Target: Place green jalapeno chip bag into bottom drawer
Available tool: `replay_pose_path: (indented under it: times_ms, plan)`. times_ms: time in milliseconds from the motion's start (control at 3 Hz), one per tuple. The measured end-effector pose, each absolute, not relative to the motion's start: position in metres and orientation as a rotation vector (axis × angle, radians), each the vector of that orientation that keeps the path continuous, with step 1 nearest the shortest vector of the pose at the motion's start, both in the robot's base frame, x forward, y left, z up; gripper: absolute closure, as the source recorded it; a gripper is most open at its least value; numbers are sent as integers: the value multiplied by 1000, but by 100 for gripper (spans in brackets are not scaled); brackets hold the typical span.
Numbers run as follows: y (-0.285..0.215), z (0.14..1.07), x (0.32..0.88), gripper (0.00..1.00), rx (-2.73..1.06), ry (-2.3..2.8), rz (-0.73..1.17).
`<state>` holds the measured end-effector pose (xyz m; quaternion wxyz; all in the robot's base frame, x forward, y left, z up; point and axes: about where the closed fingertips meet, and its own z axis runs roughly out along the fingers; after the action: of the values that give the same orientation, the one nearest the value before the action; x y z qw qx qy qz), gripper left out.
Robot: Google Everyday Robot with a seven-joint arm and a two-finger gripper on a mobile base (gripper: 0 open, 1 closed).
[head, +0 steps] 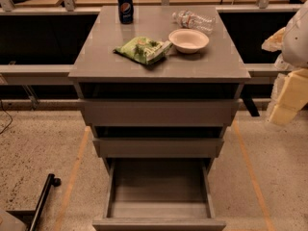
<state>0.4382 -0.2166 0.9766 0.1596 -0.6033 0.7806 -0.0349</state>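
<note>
The green jalapeno chip bag lies flat on the top of the grey three-drawer cabinet, just left of a white bowl. The bottom drawer is pulled out toward the camera and its inside is bare. The two drawers above it are pushed in. My gripper hangs at the far right edge of the camera view, beside the cabinet above the height of its top. It is well away from the bag, with nothing visible in it.
A white bowl, a clear water bottle lying on its side and a dark blue soda can share the cabinet top. A black bar lies on the speckled floor at lower left. A rail runs behind the cabinet.
</note>
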Motion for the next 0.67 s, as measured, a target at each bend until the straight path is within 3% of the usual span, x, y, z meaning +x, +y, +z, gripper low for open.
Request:
replay_pose_path:
  times_ms: [667]
  plan:
    - [-201, 976, 457, 0, -1725, 2143, -13]
